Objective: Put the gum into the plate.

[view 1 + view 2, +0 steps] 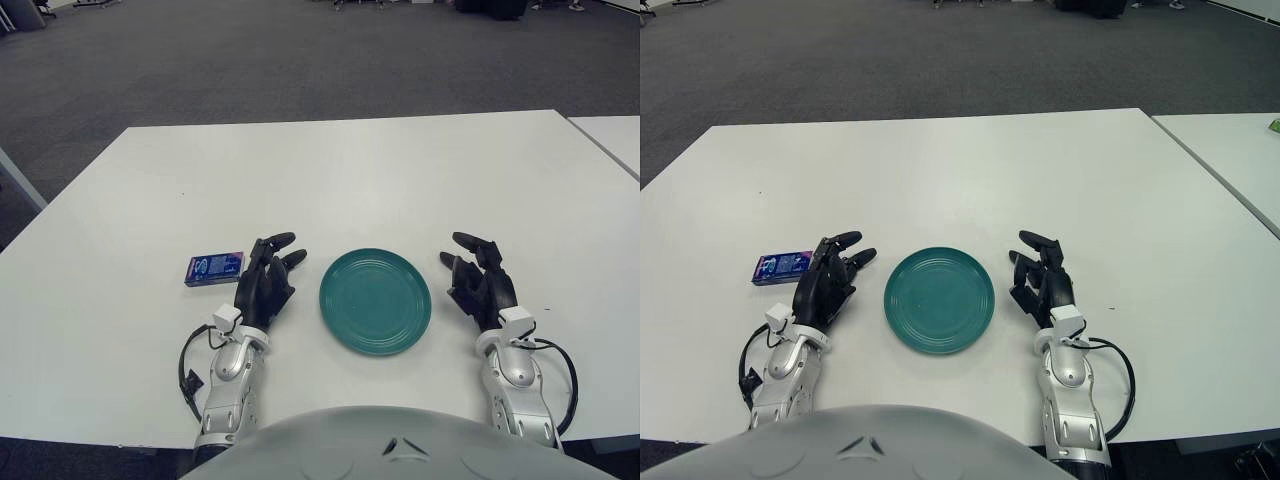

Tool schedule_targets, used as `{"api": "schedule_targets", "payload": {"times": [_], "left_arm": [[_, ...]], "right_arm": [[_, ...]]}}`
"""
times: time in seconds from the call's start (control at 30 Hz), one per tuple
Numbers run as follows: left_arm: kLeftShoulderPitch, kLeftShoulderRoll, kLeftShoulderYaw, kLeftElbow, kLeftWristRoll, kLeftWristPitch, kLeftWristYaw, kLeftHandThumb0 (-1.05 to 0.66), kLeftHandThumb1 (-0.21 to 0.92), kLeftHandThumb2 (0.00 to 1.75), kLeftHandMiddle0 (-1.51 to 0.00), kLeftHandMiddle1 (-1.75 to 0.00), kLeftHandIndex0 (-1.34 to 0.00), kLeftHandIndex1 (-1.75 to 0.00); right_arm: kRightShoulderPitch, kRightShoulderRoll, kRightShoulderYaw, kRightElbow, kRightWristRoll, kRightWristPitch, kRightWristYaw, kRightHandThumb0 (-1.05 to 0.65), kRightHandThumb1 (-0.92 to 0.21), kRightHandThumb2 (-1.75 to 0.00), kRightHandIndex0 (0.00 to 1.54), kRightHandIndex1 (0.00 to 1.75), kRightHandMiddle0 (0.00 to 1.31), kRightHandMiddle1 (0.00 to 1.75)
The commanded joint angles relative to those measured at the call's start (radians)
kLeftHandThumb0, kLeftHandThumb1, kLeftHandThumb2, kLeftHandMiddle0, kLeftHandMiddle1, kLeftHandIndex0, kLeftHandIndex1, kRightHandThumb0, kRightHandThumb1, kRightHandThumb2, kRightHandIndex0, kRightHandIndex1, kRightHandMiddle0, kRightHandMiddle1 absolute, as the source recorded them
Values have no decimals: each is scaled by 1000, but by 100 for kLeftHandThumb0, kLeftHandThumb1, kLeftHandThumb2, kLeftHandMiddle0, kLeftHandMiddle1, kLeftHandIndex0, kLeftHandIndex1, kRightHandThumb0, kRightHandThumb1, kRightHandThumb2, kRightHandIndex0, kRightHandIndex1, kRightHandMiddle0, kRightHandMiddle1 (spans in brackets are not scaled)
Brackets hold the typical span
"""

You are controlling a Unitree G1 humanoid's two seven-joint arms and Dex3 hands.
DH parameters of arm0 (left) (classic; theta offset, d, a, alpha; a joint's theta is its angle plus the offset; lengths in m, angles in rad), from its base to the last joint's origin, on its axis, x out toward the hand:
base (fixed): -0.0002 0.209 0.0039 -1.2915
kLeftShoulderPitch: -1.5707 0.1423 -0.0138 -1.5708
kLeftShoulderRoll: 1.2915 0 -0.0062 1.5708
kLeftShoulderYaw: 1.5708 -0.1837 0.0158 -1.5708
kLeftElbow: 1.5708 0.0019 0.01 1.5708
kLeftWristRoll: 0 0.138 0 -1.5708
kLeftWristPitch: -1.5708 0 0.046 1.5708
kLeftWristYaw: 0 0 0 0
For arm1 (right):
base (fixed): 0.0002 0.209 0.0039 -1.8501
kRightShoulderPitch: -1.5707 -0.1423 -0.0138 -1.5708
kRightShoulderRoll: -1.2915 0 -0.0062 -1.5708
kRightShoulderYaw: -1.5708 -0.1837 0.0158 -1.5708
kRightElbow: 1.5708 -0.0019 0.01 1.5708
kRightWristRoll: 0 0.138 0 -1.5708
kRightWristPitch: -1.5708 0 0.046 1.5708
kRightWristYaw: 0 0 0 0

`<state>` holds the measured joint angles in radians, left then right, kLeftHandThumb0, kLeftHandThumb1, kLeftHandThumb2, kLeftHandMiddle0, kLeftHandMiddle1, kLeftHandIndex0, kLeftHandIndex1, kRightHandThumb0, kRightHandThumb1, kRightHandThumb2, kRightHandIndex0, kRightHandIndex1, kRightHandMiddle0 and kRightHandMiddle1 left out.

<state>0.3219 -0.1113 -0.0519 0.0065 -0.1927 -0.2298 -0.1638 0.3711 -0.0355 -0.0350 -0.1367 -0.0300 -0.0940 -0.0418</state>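
Where the white table [400,170] reaches its left side, the gum pack [214,268] lies flat on the bare surface, outside the plate. It is a small blue and purple box with its printed face up. Its long axis runs left to right, roughly parallel to the near table edge, with the right end tipped slightly away from the robot. The pack is untouched.

Just right of the pack is the left hand [265,283]. Its forearm comes up from the near edge, angled a little to the right, with a black cable looped beside the wrist. The dark fingers [281,240] point away from the robot and lean slightly right; they are loosely extended and grip nothing. The hand sits between pack and plate, close to the pack's right end, but contact cannot be confirmed.

At centre, the teal plate [375,300] lies flat on the table with ring ridges visible on its face. Nothing is in it.

Right of the plate, clear of its rim, is the right hand [481,283]. The forearm rises from the near edge, almost straight ahead, with a black cable looped at the wrist. Its fingers [470,241] point forward, leaning slightly left, relaxed and open, holding nothing.
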Motion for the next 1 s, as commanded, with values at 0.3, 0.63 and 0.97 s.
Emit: {"api": "schedule_targets", "payload": {"times": [0.3, 0.63, 0.97], "left_arm": [[-45, 54, 4, -308, 38, 147, 43, -84, 92, 80, -34, -89, -15, -121], [-213, 303, 74, -208, 351, -12, 59, -70, 92, 64, -19, -76, -3, -112], [-318, 553, 79, -34, 577, -274, 80, -92, 92, 35, -13, -61, 0, -107]], "right_arm": [[21, 4, 3, 28, -1, 65, 4, -66, -92, -79, 42, 57, 0, 102], [20, 6, 9, 30, -5, 59, 3, -64, -92, -80, 40, 56, 0, 101], [24, 4, 11, 31, -4, 51, 6, -64, -92, -81, 39, 55, 0, 104]]}}
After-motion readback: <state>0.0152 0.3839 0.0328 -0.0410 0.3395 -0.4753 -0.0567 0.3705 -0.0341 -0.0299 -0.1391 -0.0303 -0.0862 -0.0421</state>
